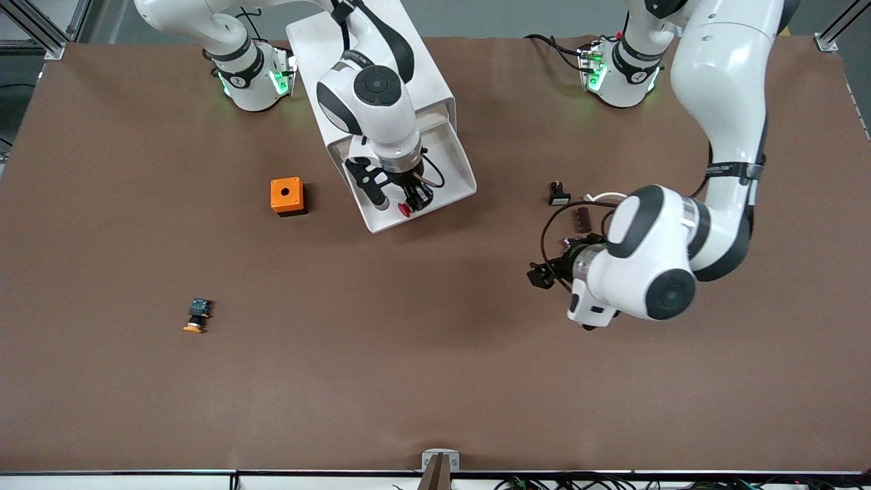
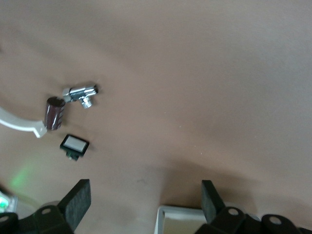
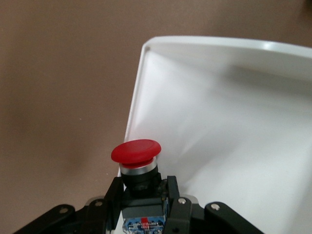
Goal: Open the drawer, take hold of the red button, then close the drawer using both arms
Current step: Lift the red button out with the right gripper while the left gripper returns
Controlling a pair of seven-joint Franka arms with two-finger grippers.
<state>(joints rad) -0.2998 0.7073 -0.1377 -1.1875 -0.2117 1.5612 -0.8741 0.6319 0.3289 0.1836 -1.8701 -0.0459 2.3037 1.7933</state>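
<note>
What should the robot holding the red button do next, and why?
Probably lift it a bit and carry it away from the drawer. The right gripper is shut on the red button over the open drawer, so the grab looks done. The left gripper hangs open over the table, waiting, and the drawer cannot be closed until the right arm is out.

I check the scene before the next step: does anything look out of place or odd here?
Nothing looks damaged or spilled. The drawer stands open, the right gripper holds the red button over it, and the left gripper hangs open over the table. An orange-capped button lies alone on its side.
</note>
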